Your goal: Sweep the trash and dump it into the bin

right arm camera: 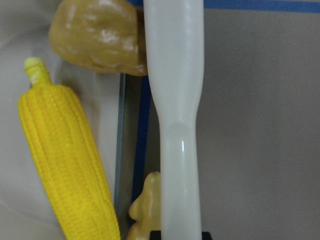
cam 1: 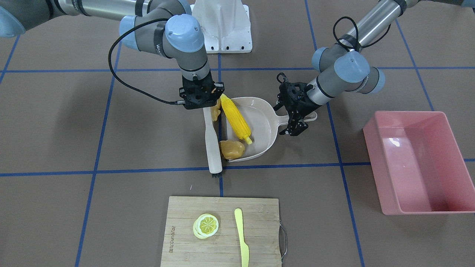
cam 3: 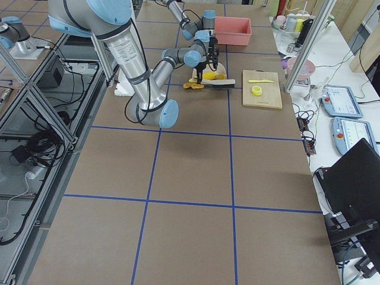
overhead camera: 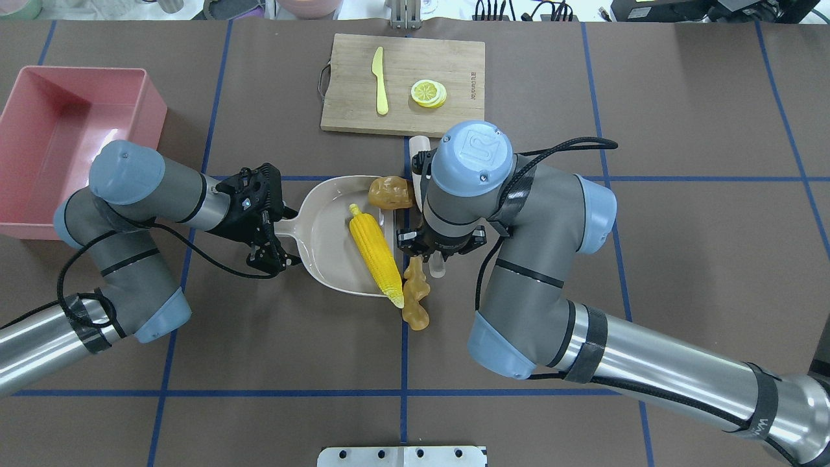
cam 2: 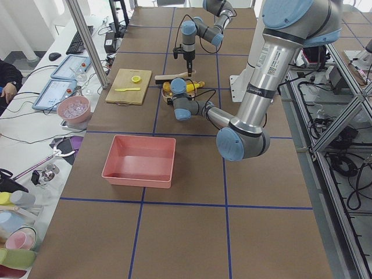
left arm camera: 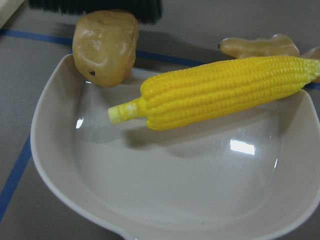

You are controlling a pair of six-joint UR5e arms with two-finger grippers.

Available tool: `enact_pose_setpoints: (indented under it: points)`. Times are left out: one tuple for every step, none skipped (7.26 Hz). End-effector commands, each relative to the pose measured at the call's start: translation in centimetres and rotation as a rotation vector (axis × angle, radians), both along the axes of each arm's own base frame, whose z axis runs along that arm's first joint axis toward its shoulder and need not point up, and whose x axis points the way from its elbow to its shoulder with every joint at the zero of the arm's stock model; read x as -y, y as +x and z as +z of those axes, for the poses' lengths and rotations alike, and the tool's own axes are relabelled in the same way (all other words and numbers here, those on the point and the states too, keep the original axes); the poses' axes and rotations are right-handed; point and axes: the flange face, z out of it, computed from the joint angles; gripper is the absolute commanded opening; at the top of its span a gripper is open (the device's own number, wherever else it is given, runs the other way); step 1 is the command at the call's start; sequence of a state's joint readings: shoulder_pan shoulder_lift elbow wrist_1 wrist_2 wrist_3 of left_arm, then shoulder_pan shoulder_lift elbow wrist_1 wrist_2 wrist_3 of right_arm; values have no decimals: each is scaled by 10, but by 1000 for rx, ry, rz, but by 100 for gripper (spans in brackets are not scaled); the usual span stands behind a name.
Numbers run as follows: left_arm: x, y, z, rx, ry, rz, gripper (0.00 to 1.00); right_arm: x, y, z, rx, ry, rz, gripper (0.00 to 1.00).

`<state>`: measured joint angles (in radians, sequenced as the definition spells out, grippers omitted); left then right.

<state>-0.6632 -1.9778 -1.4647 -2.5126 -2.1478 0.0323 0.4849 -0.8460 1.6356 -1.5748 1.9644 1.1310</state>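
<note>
Corn: the corn (overhead camera: 376, 254) lies slantwise inside the dustpan (overhead camera: 324, 227), close to its mouth. Its stalk end is well in, and its pointed end reaches over the lip.
Potato: the potato (cam 1: 232, 149) sits at one corner of the mouth, touching the rim. It looks only partly in.
Ginger: the ginger (overhead camera: 416, 295) lies on the desk (cam 1: 92, 207) just outside the mouth, beside the corn's tip and against the brush handle.
Dustpan: it rests flat on the desk with its mouth towards the brush.
Brush: the brush (cam 1: 212, 144) lies along the mouth with the potato and ginger on its pan side. Its dark bristle end points towards the cutting board (cam 1: 185, 222).
Right fingers: the right fingers (overhead camera: 413, 241) are clenched on the near end of the brush handle.
Left fingers: the left fingers (cam 1: 297, 128) sit either side of the dustpan's handle and are open, not grasping it.
Bin: the bin (cam 1: 415, 163) stands on the desk well apart from the pan, on the robot's left. None of the three toys is in it.
Done: by my reading the sweep is roughly halfway, with one piece in and one on the lip.
Left: the ginger and potato need pushing fully in. Then the pan has to be lifted, carried to the bin and tipped.
Not trash: the lemon slice (cam 1: 205, 226) and knife (cam 1: 242, 237) lie on the cutting board.
</note>
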Motion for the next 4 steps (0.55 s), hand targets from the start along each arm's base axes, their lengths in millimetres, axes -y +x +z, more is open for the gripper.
enact_pose_setpoints:
  points:
    - [0,0,1,1,-3,0,96,-21,-17,-17,15,3,-40,0]
    - [0,1,0,0,-2,0,97,-31,-27,-31,19,-7,-52,0]
    - [0,0,0,0,-2,0,96,-36,-32,-48,12,-11,-60,0]
    - [0,0,0,0,-2,0,97,-44,-36,-61,13,-17,-68,0]
